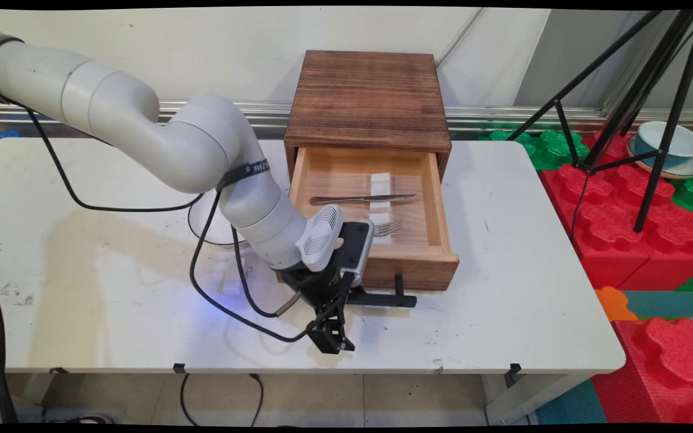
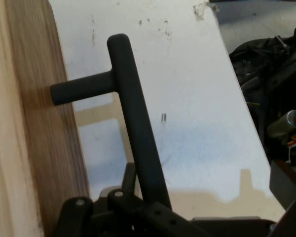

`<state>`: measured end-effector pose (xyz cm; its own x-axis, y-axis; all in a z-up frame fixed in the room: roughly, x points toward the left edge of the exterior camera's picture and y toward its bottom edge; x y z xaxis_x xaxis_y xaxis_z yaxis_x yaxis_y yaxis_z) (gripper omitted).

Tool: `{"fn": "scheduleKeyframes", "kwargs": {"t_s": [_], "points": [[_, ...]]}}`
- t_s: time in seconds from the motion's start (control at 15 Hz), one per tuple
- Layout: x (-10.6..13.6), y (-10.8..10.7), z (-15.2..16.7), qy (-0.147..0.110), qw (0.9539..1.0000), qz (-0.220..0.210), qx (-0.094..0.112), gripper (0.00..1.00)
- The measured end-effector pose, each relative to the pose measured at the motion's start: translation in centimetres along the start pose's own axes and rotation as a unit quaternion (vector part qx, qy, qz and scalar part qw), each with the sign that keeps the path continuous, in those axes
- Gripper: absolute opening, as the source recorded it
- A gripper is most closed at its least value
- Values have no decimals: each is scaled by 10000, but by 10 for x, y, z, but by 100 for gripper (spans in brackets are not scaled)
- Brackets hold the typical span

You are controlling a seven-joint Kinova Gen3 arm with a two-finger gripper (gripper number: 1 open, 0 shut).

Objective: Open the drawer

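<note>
A dark wooden cabinet [image 1: 367, 99] stands at the back middle of the white table [image 1: 503, 300]. Its light wooden drawer [image 1: 409, 267] is pulled out toward me. Inside lie a table knife [image 1: 361, 198] and a fork [image 1: 390, 227], the fork partly hidden by the wrist. The drawer's black bar handle [image 1: 385, 299] [image 2: 135, 128] sticks out from the front on short posts. My gripper [image 1: 329, 340] points down at the table just in front of the handle's left end. In the hand view the bar runs close past the gripper's black linkage [image 2: 113, 212].
A pale round dish [image 1: 202, 225] lies partly hidden behind the arm, left of the drawer. Black cables [image 1: 226, 300] loop over the table there. A black tripod [image 1: 641, 108] and red and green foam blocks [image 1: 623, 210] carrying a bowl [image 1: 668, 147] stand off the table's right side.
</note>
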<state>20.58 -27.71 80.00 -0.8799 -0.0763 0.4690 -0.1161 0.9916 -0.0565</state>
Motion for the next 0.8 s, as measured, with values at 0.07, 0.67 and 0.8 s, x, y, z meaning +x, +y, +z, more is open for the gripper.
{"fn": "scheduleKeyframes", "kwargs": {"t_s": [0.07, 0.67, 0.8], "points": [[0, 1, 0, 8, 10000, 18, 6, 100], [2, 7, -5, 52, 9999, 77, 119, 100], [3, 8, -6, 62, 9999, 74, 137, 100]]}}
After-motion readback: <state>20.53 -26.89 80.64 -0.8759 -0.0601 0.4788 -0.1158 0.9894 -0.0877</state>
